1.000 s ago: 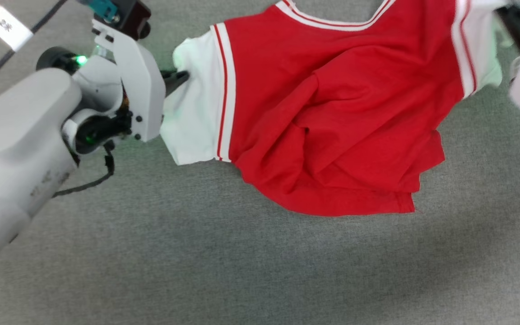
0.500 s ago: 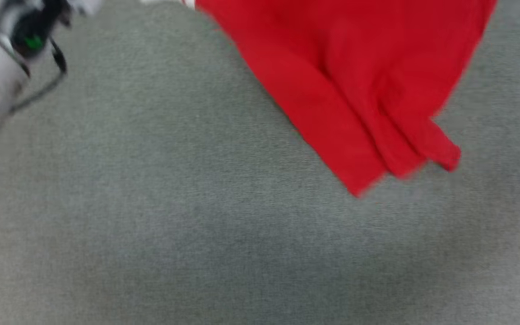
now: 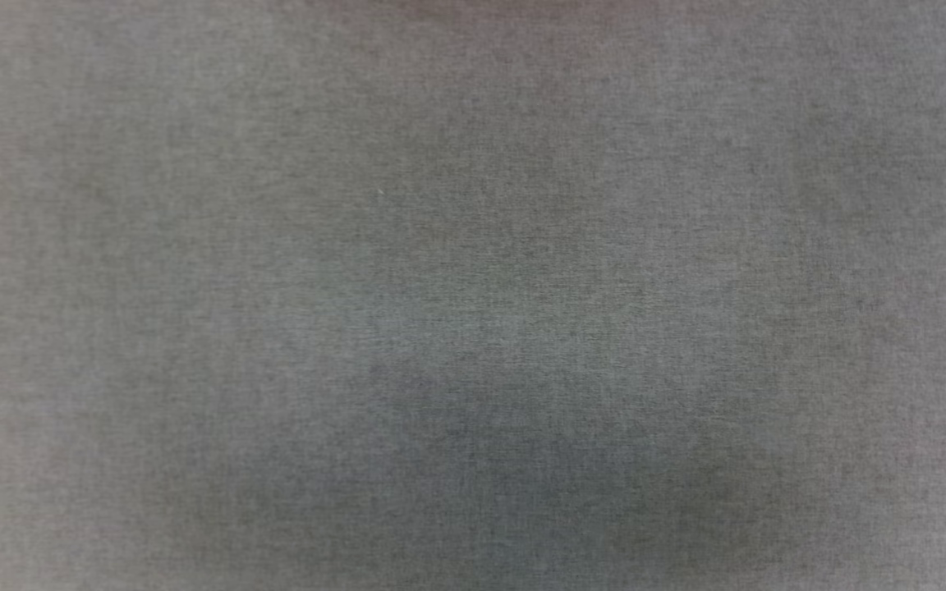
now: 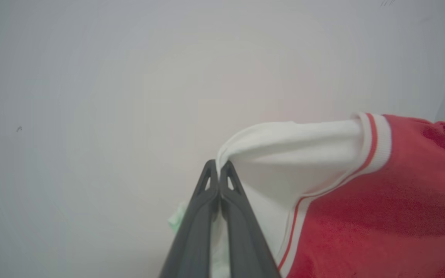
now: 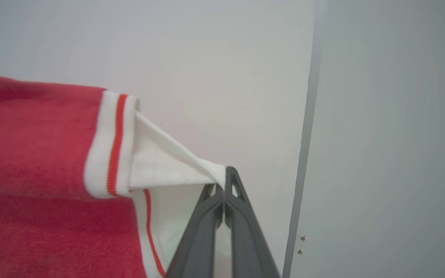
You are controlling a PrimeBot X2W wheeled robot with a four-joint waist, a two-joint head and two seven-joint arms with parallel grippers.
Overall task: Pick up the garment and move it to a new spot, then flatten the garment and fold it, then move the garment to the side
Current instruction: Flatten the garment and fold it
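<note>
Where left claw (image 4: 218, 165) clamps, garment (image 4: 361, 224) corner sits pinched.

The garment (image 4: 361, 216) runs off the right and bottom edges of the left wrist view and off the left and bottom edges of the right wrist view. Its white corners disappear between the pinched tips of the left gripper (image 4: 218, 165) and the right gripper (image 5: 221, 179), whose fingers are cropped at the bottom edge. A pale green patch (image 4: 177, 221) behind the left fingers is too blurred to identify. Two specks (image 5: 302, 238) are too small to make out. The grey surface (image 3: 473, 295) in the head view is soft-focused.
</note>
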